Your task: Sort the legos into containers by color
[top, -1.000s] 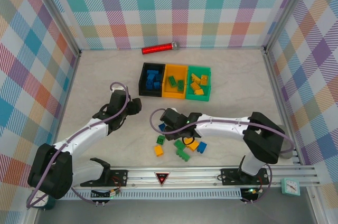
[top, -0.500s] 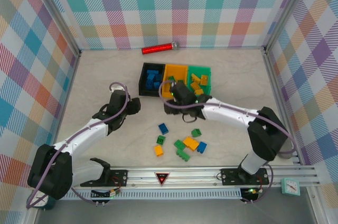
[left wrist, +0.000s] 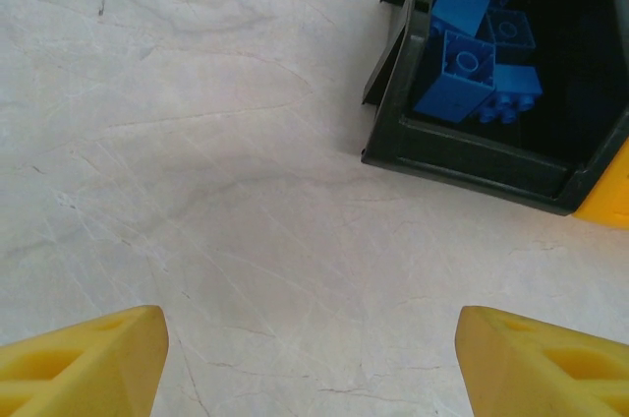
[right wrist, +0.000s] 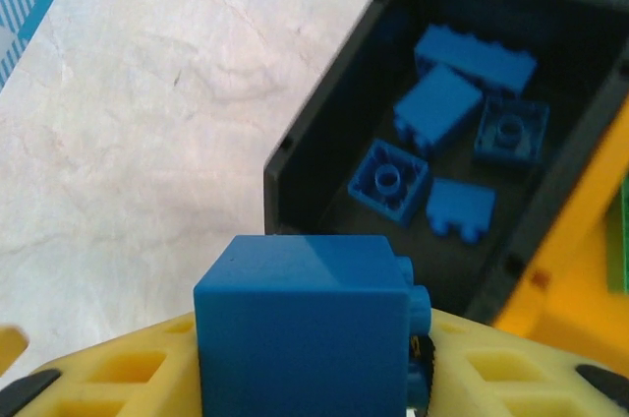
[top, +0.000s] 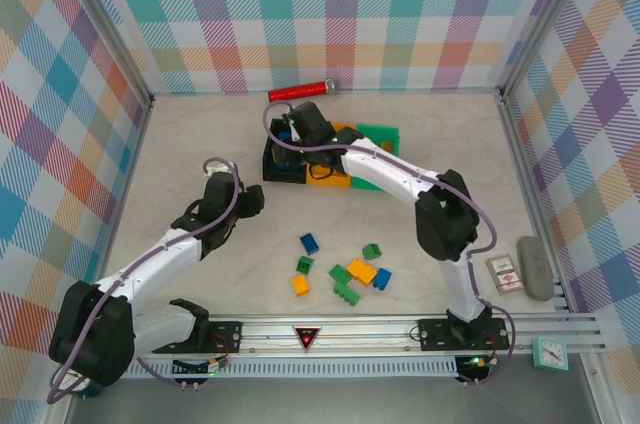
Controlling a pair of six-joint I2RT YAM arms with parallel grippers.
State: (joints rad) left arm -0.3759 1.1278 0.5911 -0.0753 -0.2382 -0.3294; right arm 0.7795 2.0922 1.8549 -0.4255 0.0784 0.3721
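Bins sit in a row toward the far middle of the table (top: 200,134) — black bin (top: 282,172) on the left, orange bin (top: 328,180) in the middle, green bin (top: 384,134) on the right, walls touching. Right gripper (top: 300,128) reaches across the row and hangs over the black bin. In the right wrist view its yellow fingers (right wrist: 511,373) are clamped on a blue brick (right wrist: 305,324), studs pointing right, held up by a corner of the black bin. Inside that bin lie five blue bricks (right wrist: 437,107), loose and tilted various ways. Left gripper (top: 247,200) is over bare table, near-left of the black bin and apart from it. Its fingers (left wrist: 84,363) are spread wide with nothing between them. Loose bricks (top: 345,269) are scattered on the table nearer the arm bases, well apart from the bins — two blue, two orange and four green, as far as the top view shows. Red cylinder (top: 300,93) lies by the far wall behind the bins. Small card box (top: 503,273) and a grey block (top: 534,266) lie touching at the right side of the table. Contents of the orange and green bins are mostly hidden by the right arm.
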